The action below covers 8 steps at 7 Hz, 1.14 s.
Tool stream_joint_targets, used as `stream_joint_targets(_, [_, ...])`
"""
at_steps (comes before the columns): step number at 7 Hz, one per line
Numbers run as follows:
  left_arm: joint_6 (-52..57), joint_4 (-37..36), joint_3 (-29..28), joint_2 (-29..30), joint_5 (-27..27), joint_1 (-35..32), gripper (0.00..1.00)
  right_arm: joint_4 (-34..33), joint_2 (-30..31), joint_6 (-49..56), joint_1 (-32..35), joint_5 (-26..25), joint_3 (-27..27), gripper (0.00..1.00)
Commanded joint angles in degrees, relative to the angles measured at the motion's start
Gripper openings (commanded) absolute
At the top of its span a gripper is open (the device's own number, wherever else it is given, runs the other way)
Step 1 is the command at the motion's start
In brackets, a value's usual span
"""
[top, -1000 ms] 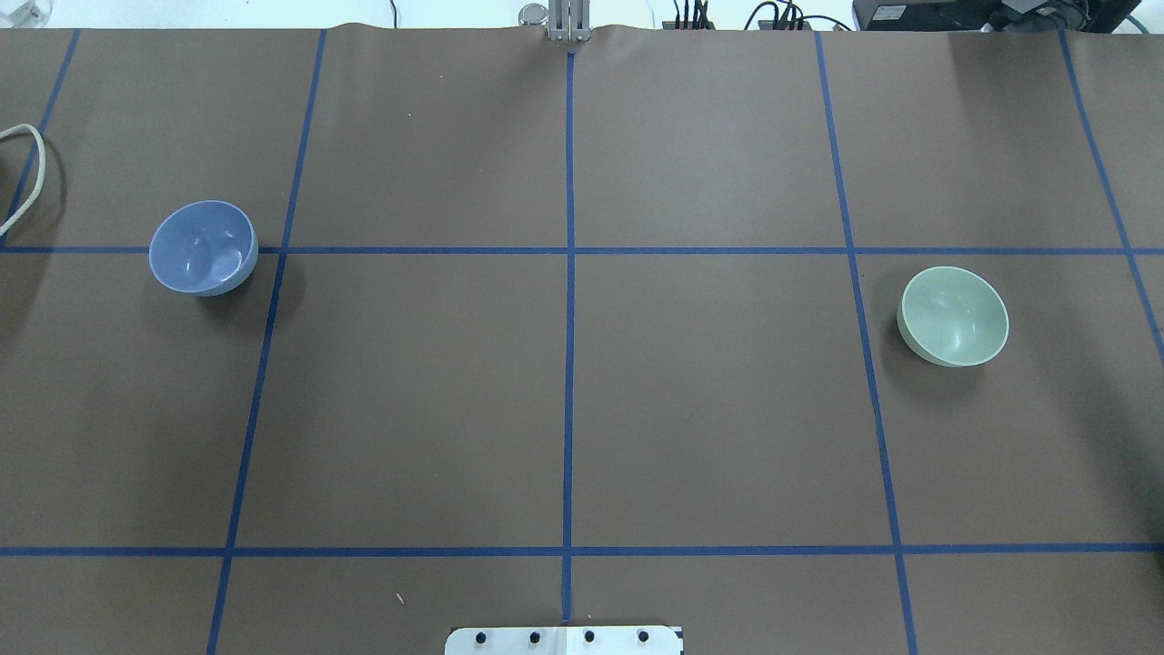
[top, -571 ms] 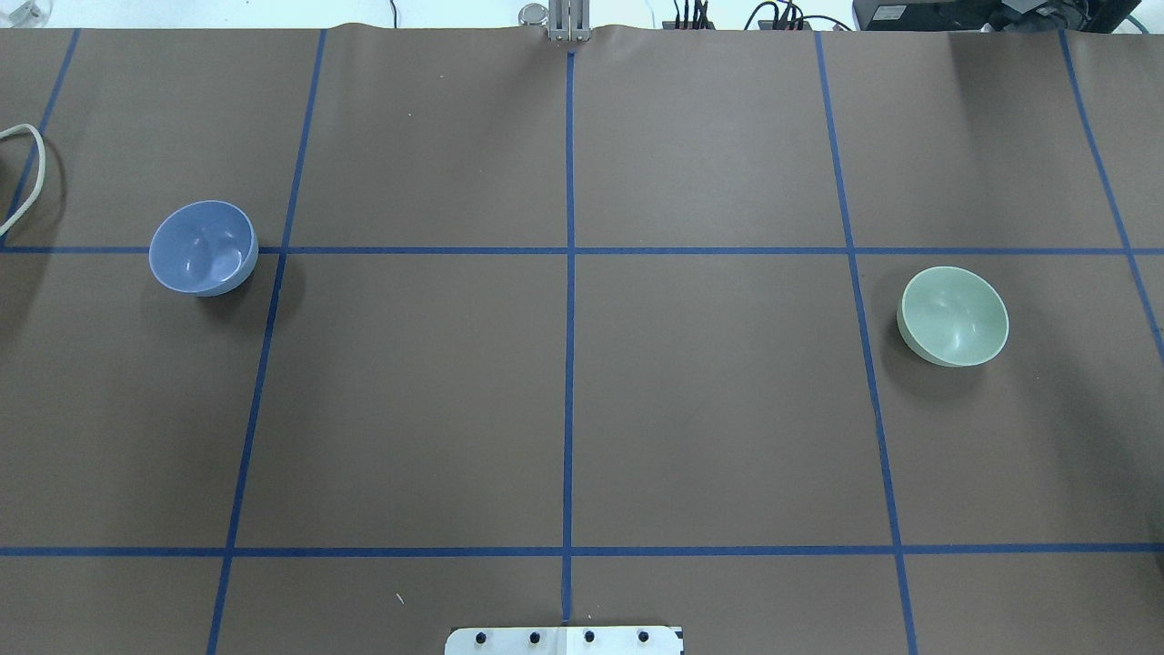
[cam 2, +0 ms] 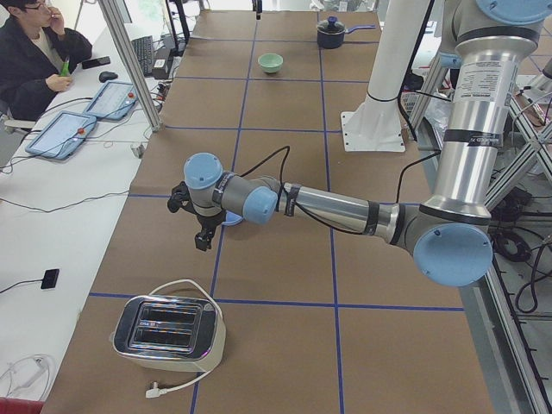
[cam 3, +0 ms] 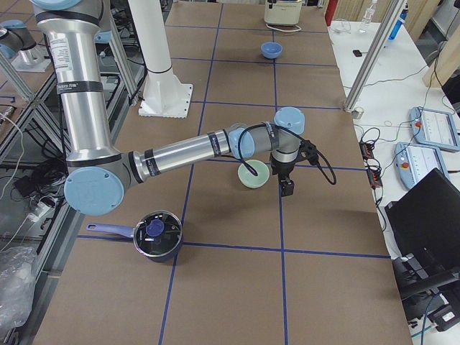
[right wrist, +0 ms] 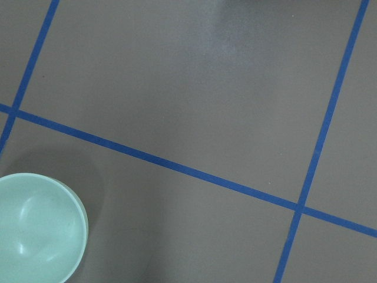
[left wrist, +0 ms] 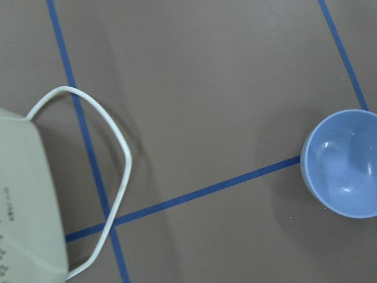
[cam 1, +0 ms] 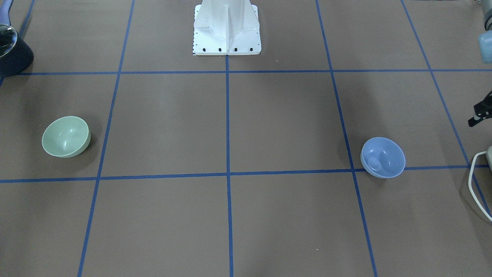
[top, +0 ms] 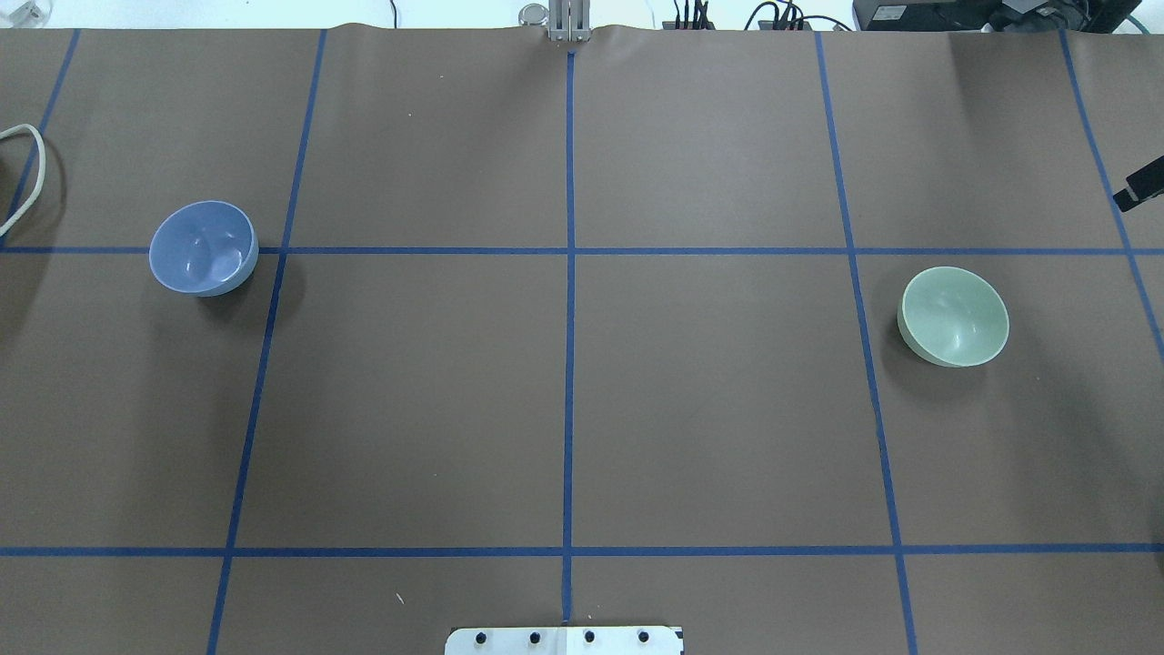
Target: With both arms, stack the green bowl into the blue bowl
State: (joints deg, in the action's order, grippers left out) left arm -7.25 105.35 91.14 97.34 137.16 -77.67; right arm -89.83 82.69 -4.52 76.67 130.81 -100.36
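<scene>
Green bowl (top: 953, 316) stands upright on the table (top: 709, 409) at the robot's right. Blue bowl (top: 202, 247) stands upright at its left, on a tape line. The two are well apart.

Handling (judged, not tested): both look light, rigid and glossy, so likely slippery. The rounded wall offers no flat face. Best hold is the rim, one finger inside and one outside. A sideways push could slide or tip the bowl.

Jaws of the left arm (cam 2: 336, 207) and right arm (cam 3: 187, 151): only slivers show at the picture edges, and neither wrist view shows fingers, but both are open.

Not verifiable:
- Both wrist views cut their bowl off at the edge.
- In the left side view the arm's wrist hides most of the blue bowl.
</scene>
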Motion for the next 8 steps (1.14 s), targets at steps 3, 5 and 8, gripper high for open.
stream_joint_targets(3, [-23.49,17.70,-8.94,5.29,-12.71,17.44,0.98,1.50,-0.16,-2.25,-1.34,-0.02,0.08,1.00])
stream_joint_targets(5, [-23.95,17.52,-11.85,8.46,-12.53,18.52,0.81,1.50,-0.16,-2.33,-1.34,-0.02,0.08,1.00])
stream_joint_targets(8, [-24.04,17.61,-12.30,8.92,-12.01,18.70,0.00,1.50,-0.16,-2.33,-1.34,-0.02,0.08,1.00])
